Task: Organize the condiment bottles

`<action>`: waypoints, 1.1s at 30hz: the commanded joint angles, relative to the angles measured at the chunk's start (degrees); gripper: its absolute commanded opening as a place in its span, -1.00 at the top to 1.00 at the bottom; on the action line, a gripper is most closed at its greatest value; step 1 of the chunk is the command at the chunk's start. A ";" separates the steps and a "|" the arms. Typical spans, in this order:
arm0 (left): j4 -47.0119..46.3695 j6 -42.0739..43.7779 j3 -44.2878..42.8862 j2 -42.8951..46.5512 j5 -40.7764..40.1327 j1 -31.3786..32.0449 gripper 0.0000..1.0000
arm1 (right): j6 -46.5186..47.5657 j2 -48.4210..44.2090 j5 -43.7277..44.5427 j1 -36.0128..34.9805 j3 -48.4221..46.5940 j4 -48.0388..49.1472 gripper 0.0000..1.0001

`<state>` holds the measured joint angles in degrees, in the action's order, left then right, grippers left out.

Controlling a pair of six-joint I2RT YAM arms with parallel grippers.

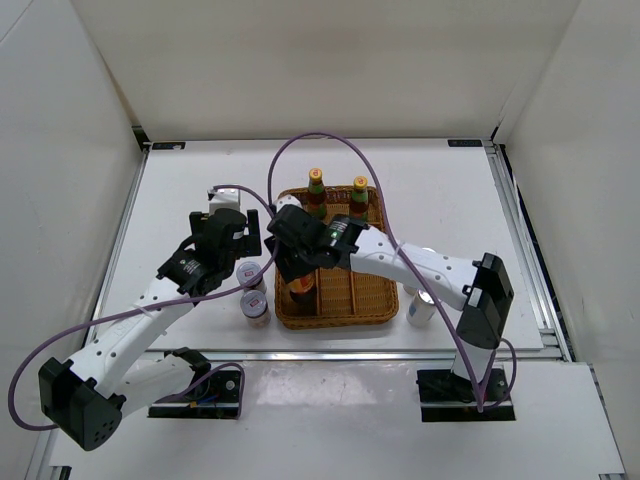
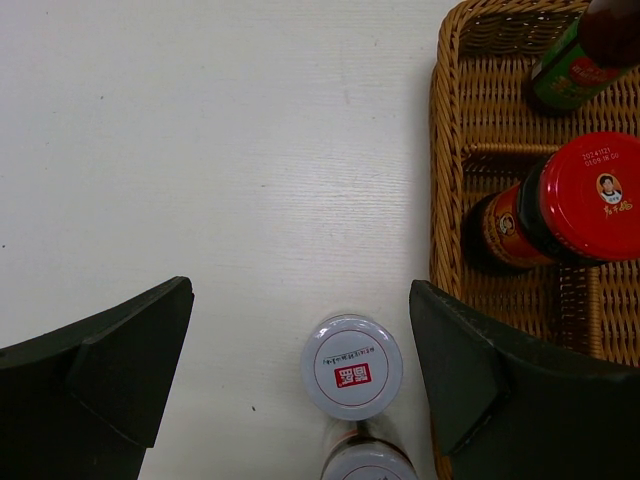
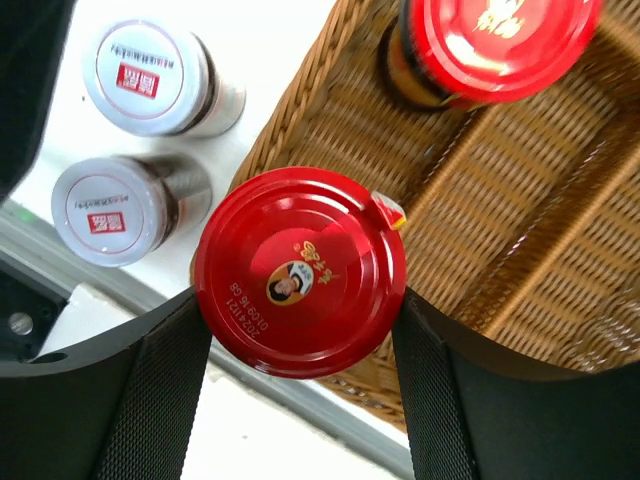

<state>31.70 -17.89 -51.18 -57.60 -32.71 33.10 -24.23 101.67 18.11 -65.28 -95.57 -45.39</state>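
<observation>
Red-lidded jar [image 3: 300, 272], clamped in my right gripper [image 3: 298, 310], at wicker tray [image 3: 520, 210] near-left corner; placing step, I judge; next: lower, release; left gripper [image 2: 300, 295] wide open, empty, above silver-lidded jar [image 2: 351, 366].

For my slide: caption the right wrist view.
Right gripper grips a red-lidded jar at the tray edge; two silver-lidded jars stand outside.

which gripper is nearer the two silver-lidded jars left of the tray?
Left. The left gripper hangs open directly above the silver-lidded jars, straddling one lid. The right gripper is beside them over the tray, shut on a red-lidded jar.
</observation>
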 commanded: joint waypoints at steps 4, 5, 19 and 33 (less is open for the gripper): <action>-0.50 -0.30 -1.56 1.00 -1.57 -0.32 -1.00 | -1.79 -0.77 -0.36 -0.29 -2.60 1.97 0.99; -0.50 -0.30 -1.56 1.00 -1.57 -0.32 -1.00 | -1.79 -0.77 -0.35 -0.29 -2.60 1.97 0.99; -0.50 -0.30 -1.56 0.39 -1.57 -0.32 -1.00 | -4.41 0.64 5.62 -0.29 3.63 6.80 0.99; 0.02 -1.36 -0.95 -2.07 5.88 -0.32 -1.00 | -8.12 -5.59 13.42 -2.83 12.06 12.59 -1.00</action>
<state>31.70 -18.44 -51.18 -60.27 -31.55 33.06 -30.85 100.51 25.52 -66.02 -85.21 -36.84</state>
